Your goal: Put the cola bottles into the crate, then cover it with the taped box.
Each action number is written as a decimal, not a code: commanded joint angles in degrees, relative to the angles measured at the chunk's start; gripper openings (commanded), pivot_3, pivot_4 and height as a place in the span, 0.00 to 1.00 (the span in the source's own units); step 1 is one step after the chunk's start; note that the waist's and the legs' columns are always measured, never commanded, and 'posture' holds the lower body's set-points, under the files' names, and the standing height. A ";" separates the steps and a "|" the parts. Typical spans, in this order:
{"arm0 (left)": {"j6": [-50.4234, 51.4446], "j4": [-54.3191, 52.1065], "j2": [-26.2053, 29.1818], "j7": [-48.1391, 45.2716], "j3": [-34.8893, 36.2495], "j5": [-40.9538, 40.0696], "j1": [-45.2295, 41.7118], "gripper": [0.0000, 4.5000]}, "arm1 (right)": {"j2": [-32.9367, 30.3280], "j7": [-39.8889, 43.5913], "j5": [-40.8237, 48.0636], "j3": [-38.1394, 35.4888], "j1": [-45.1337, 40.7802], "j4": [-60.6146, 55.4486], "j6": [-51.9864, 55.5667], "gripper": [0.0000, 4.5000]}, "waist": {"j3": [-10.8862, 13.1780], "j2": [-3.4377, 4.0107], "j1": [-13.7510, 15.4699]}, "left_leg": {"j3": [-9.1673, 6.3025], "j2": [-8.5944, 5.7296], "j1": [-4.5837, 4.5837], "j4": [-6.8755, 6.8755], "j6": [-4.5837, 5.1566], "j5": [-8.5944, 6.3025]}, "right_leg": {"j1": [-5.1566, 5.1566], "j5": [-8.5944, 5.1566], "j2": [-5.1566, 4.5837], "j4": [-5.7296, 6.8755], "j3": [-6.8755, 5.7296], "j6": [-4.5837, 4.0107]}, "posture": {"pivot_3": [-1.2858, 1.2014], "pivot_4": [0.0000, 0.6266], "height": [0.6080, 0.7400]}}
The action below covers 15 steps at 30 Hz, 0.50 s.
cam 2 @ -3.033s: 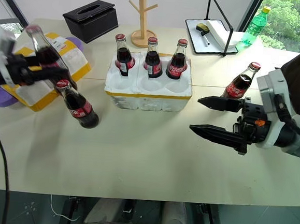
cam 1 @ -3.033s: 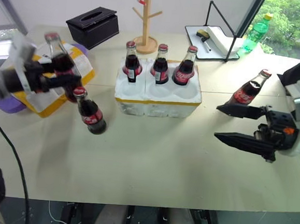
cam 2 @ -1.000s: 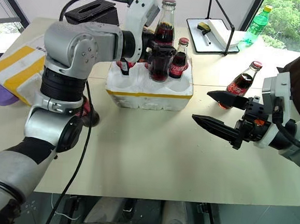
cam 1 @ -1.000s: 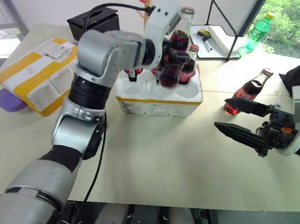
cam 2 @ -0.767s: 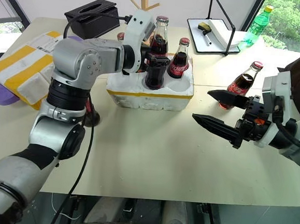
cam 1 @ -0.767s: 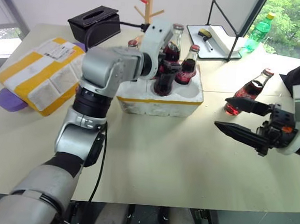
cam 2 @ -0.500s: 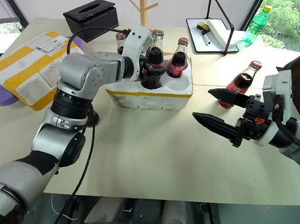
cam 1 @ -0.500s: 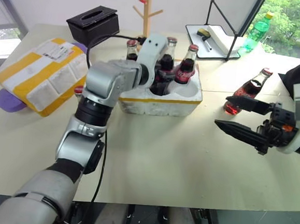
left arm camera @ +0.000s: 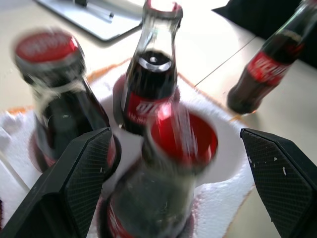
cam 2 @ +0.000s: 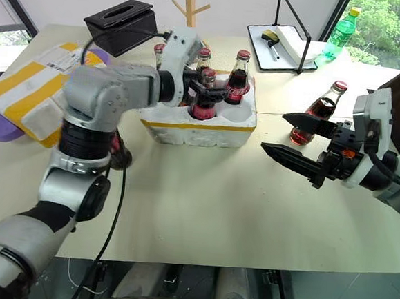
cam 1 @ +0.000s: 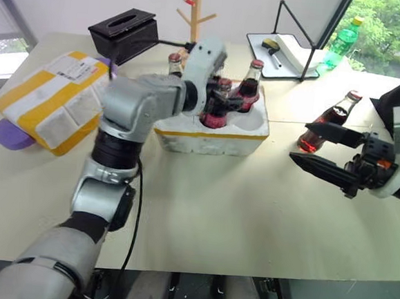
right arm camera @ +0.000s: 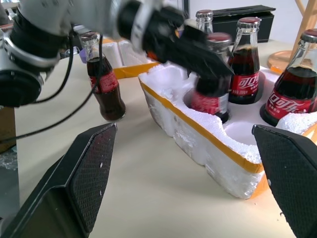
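The left gripper [cam 2: 208,86] hovers over the crate [cam 2: 198,125] with its fingers [left arm camera: 79,183] spread wide, one on each side of a cola bottle [left arm camera: 166,183] that stands upright in a front well. In the left wrist view that bottle's red cap sits between the two fingers, with clear gaps to both, so nothing is pinched. Its long axis runs straight up, cap toward the jaws. Just beyond the jaws, three more bottles [cam 2: 237,80] stand upright in the back wells, caps up.

The right gripper [cam 2: 294,139] is held level over the table [cam 2: 216,206], fingers [right arm camera: 74,183] spread apart and empty, pointing toward the crate. One bottle [cam 2: 313,120] stands upright on the table just behind its far finger, apart from it. Another bottle [right arm camera: 104,84] stands upright on the table beyond the crate's far end, seen between the right jaws in the right wrist view.

The taped box [cam 1: 51,100] lies flat, well away from both grippers, on the left arm's outer side.
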 commanded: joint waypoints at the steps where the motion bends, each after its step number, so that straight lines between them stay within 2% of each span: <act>1: 5.17 -2.91 4.83 -5.05 4.91 -5.92 -6.19 0.97 | -0.04 0.84 -0.55 0.16 -1.29 0.33 -1.16 1.00 | -0.01 0.01 0.03 | 0.00 0.00 0.01 0.00 0.00 0.00 | 0.00 0.00 0.01 0.00 0.00 0.00 | 0.52 0.24 0.97; 7: 10.58 -1.66 15.21 -10.34 7.28 -10.35 -10.37 0.97 | -0.08 2.31 -1.56 0.89 -1.87 1.75 -1.30 1.00 | -0.04 0.07 0.04 | 0.00 -0.02 0.16 -0.01 -0.01 0.00 | 0.14 0.00 0.05 0.01 -0.01 0.00 | 0.52 0.24 0.97; 11: 8.47 -2.71 23.94 -16.19 8.52 -12.71 -8.62 0.97 | -0.21 3.40 -1.97 0.79 -2.06 2.52 -1.25 1.00 | -0.04 0.07 -0.15 | 0.00 -0.01 0.15 -0.03 -0.01 0.01 | 0.11 0.00 0.05 0.02 0.01 0.00 | 0.52 0.24 0.97; 15: -5.62 -3.08 38.64 -31.44 14.30 -13.13 4.87 0.97 | -0.45 4.23 -2.25 1.30 -3.29 3.43 -0.99 1.00 | -0.16 0.30 -0.97 | 0.15 0.04 0.31 -0.21 -0.05 0.02 | 0.04 -0.02 0.00 0.04 0.19 -0.03 | 0.52 0.24 0.97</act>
